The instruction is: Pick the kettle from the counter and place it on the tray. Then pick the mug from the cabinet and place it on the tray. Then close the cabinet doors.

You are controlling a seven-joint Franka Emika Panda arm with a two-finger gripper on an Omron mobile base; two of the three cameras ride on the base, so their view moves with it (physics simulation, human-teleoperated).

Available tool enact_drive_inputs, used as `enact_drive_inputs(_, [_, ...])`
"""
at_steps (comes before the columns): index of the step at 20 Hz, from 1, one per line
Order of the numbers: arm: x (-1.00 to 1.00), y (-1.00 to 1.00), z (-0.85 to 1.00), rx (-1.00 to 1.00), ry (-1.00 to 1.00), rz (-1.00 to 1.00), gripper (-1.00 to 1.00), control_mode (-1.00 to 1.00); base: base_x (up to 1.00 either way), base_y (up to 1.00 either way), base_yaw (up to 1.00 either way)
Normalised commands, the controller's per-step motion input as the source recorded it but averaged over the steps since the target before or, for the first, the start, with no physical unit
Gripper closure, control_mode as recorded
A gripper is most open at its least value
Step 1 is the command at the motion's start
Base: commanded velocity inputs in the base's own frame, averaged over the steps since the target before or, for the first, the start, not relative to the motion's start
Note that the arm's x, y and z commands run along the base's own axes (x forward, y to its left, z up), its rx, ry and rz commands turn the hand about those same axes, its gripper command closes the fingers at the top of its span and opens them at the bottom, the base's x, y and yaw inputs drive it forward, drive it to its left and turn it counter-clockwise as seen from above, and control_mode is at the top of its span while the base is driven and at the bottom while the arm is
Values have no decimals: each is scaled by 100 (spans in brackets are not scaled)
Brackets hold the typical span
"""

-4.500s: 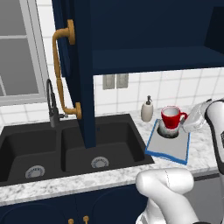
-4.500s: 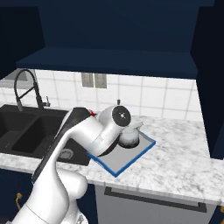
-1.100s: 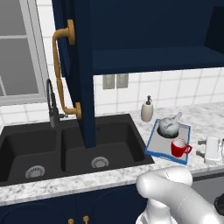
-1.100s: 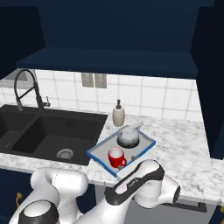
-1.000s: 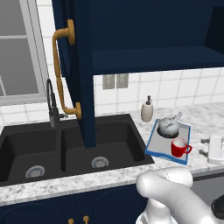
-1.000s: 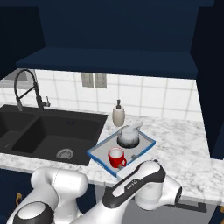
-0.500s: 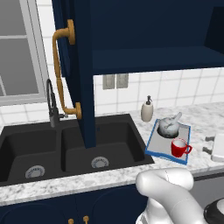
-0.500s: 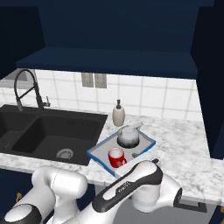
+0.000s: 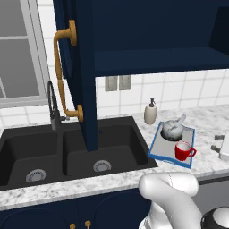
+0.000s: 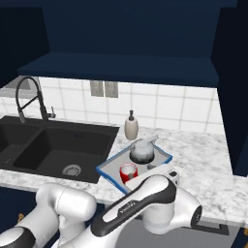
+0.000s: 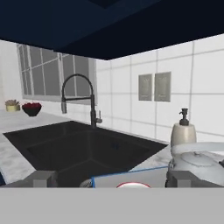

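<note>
The blue-rimmed tray [image 9: 156,142] lies on the marble counter [image 9: 205,120] right of the sink. The silvery kettle [image 9: 171,129] sits on the tray's far half and the red mug [image 9: 183,151] stands upright on its near half. My gripper [image 9: 216,143] hovers to the right of the tray, apart from the mug, open and holding nothing. In the hand view its finger tips [image 11: 41,178] are spread wide, with the mug's rim [image 11: 133,185], the tray's rim [image 11: 131,174] and the kettle [image 11: 197,160] just ahead. The upper cabinet [image 9: 156,60] stands open, its left door [image 9: 85,67] swung out.
A beige soap dispenser [image 9: 150,112] stands behind the tray by the tiled wall. The black double sink [image 9: 67,150] with its dark faucet [image 9: 53,107] lies left of the tray. The right cabinet door [image 10: 233,97] hangs open over the counter's right end. My arm [image 10: 145,203] covers the tray's front corner.
4.5 s ago the mug was held above the tray; now it stands there released. Over the last second my open hand has slid right, away from the tray.
</note>
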Motion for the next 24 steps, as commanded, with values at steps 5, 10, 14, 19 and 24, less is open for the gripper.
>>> enact_drive_inputs(5, [0, -8, 1, 0, 1, 0, -100, -100, 0, 0, 0])
enact_drive_inputs(10, [-18, -35, 1, 0, 0, 0, -100, -100, 0, 0, 0])
enact_drive_inputs(14, [-28, -50, 8, 0, -2, 0, -100, -100, 0, 0, 0])
enact_drive_inputs(19, [-27, -67, 19, 4, 0, 0, -100, -100, 0, 0, 0])
enact_drive_inputs(24, [-35, -65, 17, 8, -4, 0, -100, -100, 0, 0, 0])
